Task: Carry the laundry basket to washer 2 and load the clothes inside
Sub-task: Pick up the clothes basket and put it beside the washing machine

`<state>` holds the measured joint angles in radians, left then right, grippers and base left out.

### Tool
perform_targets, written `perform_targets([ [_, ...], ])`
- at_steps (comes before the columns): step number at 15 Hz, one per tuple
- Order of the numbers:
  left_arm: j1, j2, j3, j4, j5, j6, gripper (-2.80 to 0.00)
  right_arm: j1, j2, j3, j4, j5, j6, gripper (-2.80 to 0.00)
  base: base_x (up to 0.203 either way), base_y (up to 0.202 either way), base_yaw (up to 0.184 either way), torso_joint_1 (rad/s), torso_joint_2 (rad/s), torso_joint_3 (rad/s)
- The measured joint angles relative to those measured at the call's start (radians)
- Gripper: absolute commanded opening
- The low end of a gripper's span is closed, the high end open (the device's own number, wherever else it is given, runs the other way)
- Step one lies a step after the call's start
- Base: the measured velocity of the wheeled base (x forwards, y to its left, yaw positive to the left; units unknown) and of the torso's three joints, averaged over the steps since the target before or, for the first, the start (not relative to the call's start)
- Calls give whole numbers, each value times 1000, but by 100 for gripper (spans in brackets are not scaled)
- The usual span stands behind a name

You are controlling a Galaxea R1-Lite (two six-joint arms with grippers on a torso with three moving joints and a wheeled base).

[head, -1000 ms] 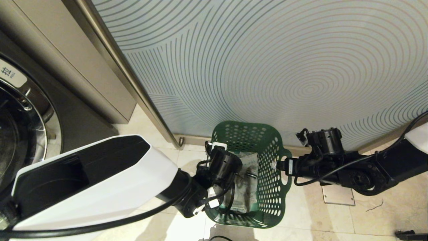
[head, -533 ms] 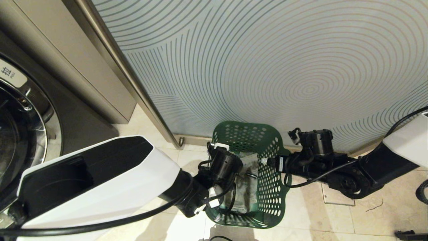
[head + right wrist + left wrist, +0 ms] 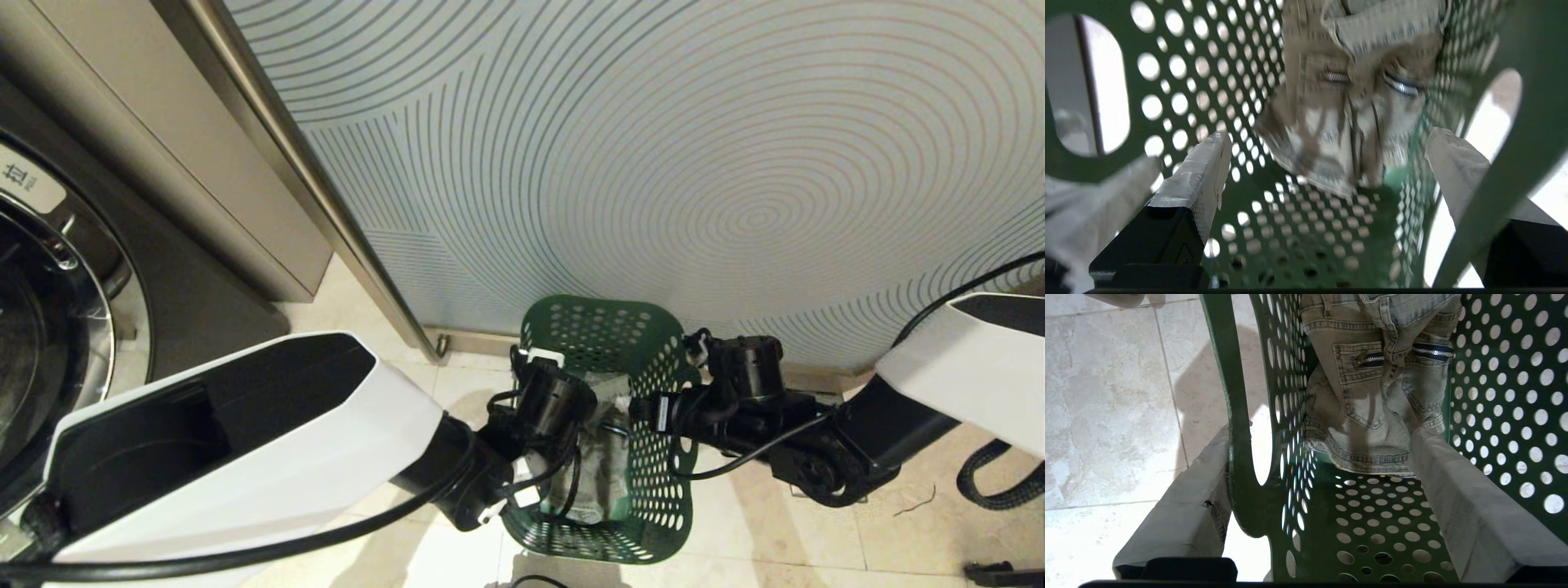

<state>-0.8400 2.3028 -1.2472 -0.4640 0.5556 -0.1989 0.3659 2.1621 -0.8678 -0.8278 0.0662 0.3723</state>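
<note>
While the green perforated laundry basket sits on the pale tiled floor at the foot of the frosted panel with concentric line pattern, both arms reach in from either side of it. Left gripper straddles the basket's left wall at the oval handle cutout: one taped finger lies outside the wall, against the rim strip, the other is inside the basket; jaws stand wide apart, not clamped on the wall, nothing held. Right gripper is at the basket's right wall; in the right wrist view one finger is inside the basket and the other sits by the right handle cutout, behind the rim strip; jaws wide apart, nothing gripped. Whether that far finger is outside the wall cannot be told for certain, as the view is blurred. Clothes: faded denim garment with a patch pocket and two zippers, lying crumpled on the basket floor toward its middle, between the two inner fingers, not touched by either. Washer with chrome door ring shows at the far left edge of the head view, well apart from the basket, with a beige cabinet panel between washer and frosted panel.
</note>
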Motion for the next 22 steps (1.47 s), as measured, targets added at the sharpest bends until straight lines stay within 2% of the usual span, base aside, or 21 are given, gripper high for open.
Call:
perform_targets([
  [3, -4, 1, 0, -4, -30, 0, 0, 1, 38, 21, -81, -3, 3, 0, 0, 0, 0, 0, 0, 0],
  [22, 1, 42, -66, -5, -32, -4, 0, -11, 58, 63, -95, -10, -1, 0, 0, 0, 0, 0, 0, 0],
])
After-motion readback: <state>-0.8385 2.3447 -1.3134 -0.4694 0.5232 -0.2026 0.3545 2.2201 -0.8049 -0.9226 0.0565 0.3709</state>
